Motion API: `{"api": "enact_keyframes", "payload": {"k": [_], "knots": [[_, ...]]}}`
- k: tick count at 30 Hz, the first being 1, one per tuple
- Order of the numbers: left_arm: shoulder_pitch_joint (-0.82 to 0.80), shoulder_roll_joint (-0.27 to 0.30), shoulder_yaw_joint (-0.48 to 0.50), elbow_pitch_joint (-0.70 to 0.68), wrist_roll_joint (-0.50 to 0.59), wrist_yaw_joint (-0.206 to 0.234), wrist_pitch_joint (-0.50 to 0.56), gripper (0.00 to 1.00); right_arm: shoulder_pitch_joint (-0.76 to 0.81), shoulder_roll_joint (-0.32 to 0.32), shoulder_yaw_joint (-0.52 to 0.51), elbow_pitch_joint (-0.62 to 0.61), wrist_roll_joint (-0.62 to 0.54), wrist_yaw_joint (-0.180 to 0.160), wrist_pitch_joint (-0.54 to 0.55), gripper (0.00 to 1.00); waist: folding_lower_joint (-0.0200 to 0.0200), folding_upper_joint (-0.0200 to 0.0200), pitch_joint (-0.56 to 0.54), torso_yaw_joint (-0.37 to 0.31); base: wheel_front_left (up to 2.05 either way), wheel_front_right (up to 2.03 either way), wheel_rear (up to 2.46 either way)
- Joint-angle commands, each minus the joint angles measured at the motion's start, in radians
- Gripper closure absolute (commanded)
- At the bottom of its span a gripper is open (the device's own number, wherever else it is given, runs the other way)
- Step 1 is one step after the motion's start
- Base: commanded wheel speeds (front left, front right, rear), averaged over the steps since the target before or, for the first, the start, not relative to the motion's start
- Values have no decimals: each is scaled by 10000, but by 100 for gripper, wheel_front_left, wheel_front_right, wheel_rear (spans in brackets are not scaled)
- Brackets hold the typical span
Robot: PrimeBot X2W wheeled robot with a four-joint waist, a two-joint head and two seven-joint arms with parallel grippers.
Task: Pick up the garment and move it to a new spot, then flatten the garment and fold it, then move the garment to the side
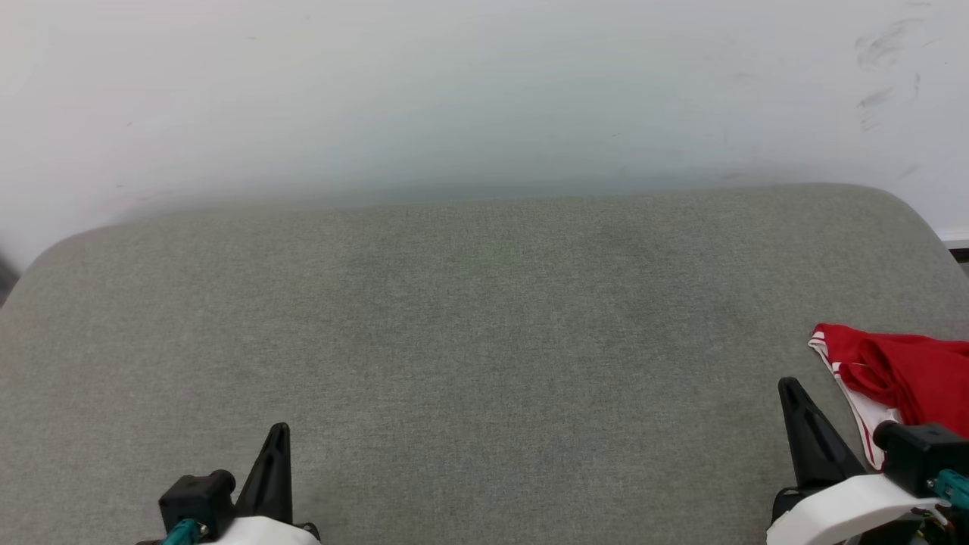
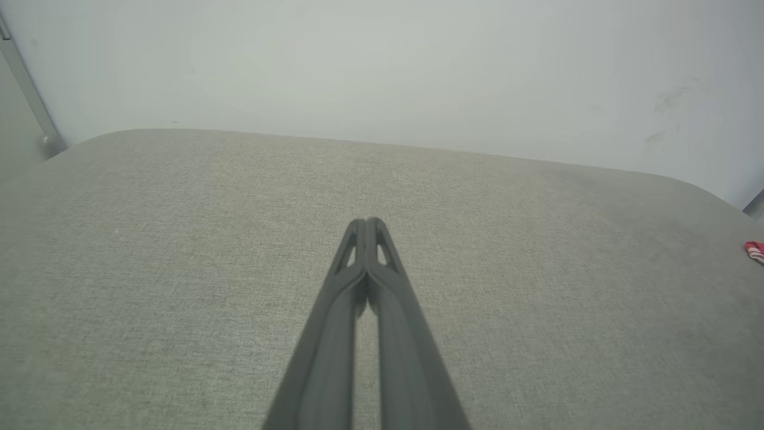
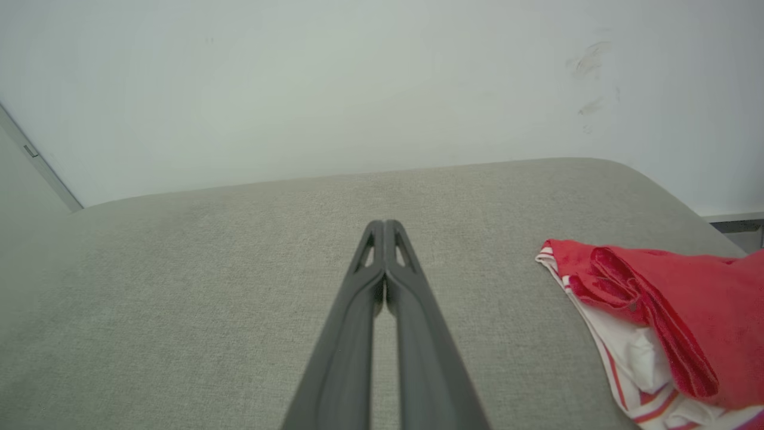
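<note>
I'm seeing the garment (image 1: 905, 375) bunched at the lower right and running off the frame's right edge, so I'm not making out any lettering. The grey padded surface (image 1: 484, 325) is stretching wide across the middle, its rounded far edge meeting the white wall (image 1: 454, 91). The left gripper (image 1: 278, 435) and right gripper (image 1: 789, 387) are sitting low at the bottom corners, fingers pointing up-frame and pressed together, the right one just beside the garment.

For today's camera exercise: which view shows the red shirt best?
The right wrist view: the shirt shows red folds and striped trim clearly. The head view catches part at its edge; the left wrist view, a sliver.
</note>
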Motion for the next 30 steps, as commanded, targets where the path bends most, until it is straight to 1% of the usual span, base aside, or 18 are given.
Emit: {"api": "enact_keyframes", "payload": {"k": [1, 18, 24, 25, 28, 30], "knots": [[-202, 16, 225, -117, -337, -103, 75, 100, -174, -21, -11, -81, 468, 0, -7, 100, 0, 0, 4, 6, 0, 0, 0], [-567, -551, 1110, 255, -2740, -897, 798, 100, -632, -120, -72, 639, 3677, -1, 72, 100, 0, 0, 61, 86, 0, 0, 0], [-674, -737, 1387, 363, -3478, -1140, 1025, 100, -765, -139, -100, 849, 4655, -1, 103, 100, 0, 0, 82, 114, 0, 0, 0], [-674, -737, 1387, 363, -3478, -1140, 1025, 100, -765, -139, -100, 849, 4655, -1, 103, 100, 0, 0, 82, 114, 0, 0, 0], [-744, -849, 1561, 424, -3942, -1296, 1171, 100, -845, -150, -120, 988, 5268, -1, 122, 100, 0, 0, 96, 133, 0, 0, 0], [-757, -879, 1607, 435, -4054, -1331, 1205, 100, -865, -152, -126, 1021, 5419, -1, 128, 100, 0, 0, 99, 138, 0, 0, 0]]}}
